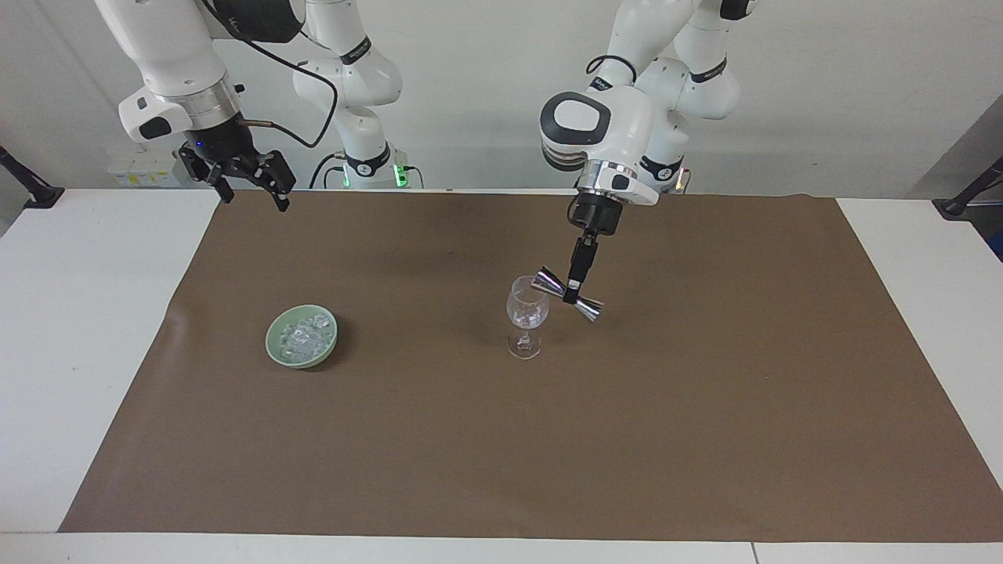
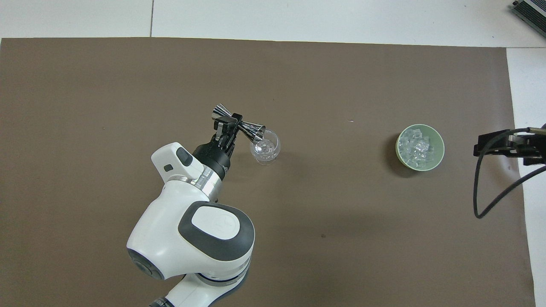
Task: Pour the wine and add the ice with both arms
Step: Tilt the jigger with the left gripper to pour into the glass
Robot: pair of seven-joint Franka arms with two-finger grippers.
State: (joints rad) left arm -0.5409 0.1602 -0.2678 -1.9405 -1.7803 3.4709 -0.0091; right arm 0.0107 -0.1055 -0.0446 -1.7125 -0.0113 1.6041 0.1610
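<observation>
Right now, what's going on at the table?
The left end effector is shut on a steel jigger, tipping it with one cup at the rim of the wine glass on the brown mat. The glass seems to hold something clear; I can't tell what. The right end effector hangs open, up over the mat's edge at its own end, waiting. The ice sits in the green bowl, toward the right arm's end.

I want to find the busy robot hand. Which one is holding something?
The left gripper, clamped on the shiny jigger over the glass. The right gripper hangs open, empty.
</observation>
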